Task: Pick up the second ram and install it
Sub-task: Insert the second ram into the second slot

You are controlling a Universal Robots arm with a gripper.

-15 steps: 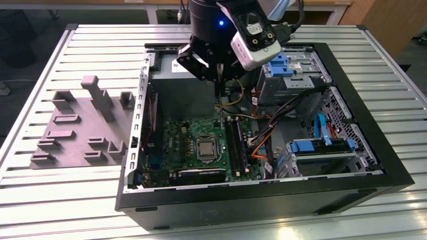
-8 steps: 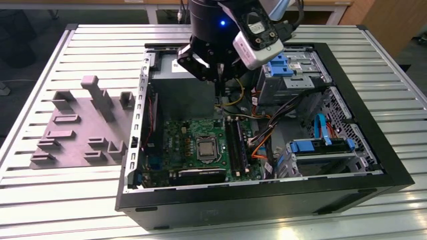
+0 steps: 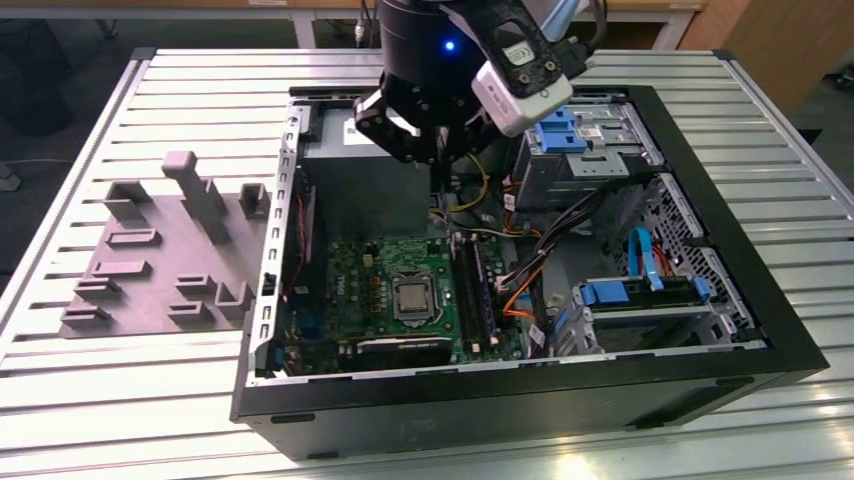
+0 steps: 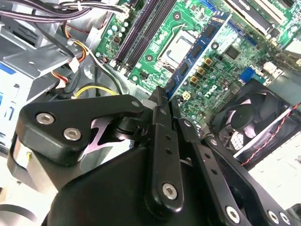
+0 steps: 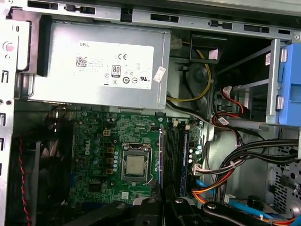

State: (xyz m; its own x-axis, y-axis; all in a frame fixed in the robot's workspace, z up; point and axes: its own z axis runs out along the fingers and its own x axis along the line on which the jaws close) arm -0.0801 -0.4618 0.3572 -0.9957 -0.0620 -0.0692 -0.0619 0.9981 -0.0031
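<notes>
One claw (image 4: 162, 101) hangs over the motherboard (image 5: 108, 155), clamped on the second ram (image 4: 200, 49); a white printed label (image 5: 115, 64) marks the power supply (image 5: 101, 66).

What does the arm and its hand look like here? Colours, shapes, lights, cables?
The arm's wrist is black and cylindrical with a small blue light. A grey-and-black camera block is mounted beside it, black cables trailing behind. The hand is matte black, built of flat linkage bars joined by silver screws.
</notes>
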